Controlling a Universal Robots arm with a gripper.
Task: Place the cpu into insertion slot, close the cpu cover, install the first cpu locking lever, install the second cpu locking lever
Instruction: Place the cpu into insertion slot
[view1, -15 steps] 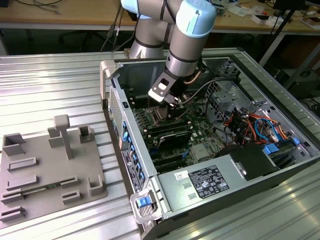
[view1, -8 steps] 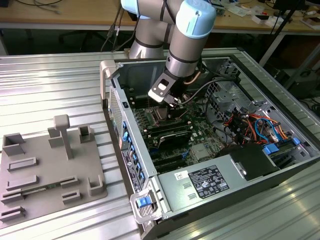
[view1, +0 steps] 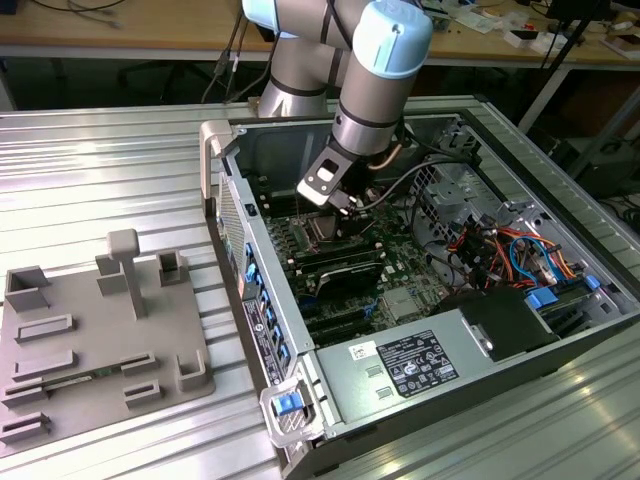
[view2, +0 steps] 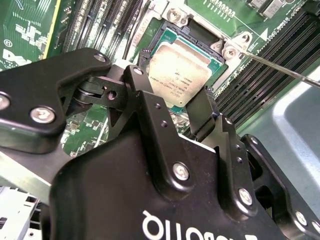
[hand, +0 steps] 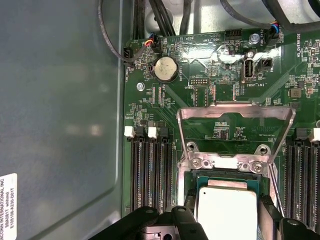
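Sitting squarely over the insertion slot (hand: 226, 178), the cpu (hand: 227, 210) showed its silver-grey top in both wrist views; whether it was fully seated or just above the recess could not be told. The gripper (hand: 227, 222) straddled it, one black finger (view2: 145, 95) against one edge of the chip and the other against the opposite edge, so the jaws looked clamped on the cpu. Just beyond the chip the cpu cover (hand: 235, 111) stood open, swung back on its hinge, with green circuit board (hand: 150, 105) showing through its centre window. A thin metal rod (view2: 280, 67) ran out from beside the slot in the second wrist view. Long black memory slots (hand: 150, 180) flanked the socket, and a coin battery (hand: 165, 68) sat beyond the cover. In the exterior view the arm (view1: 380, 70) reached down into an open computer case (view1: 225, 160), with a grey power supply (view1: 410, 365) at the end nearest the camera and a grey fixture tray (view1: 100, 330) on the ribbed table (view1: 100, 160) at the exterior view's left.
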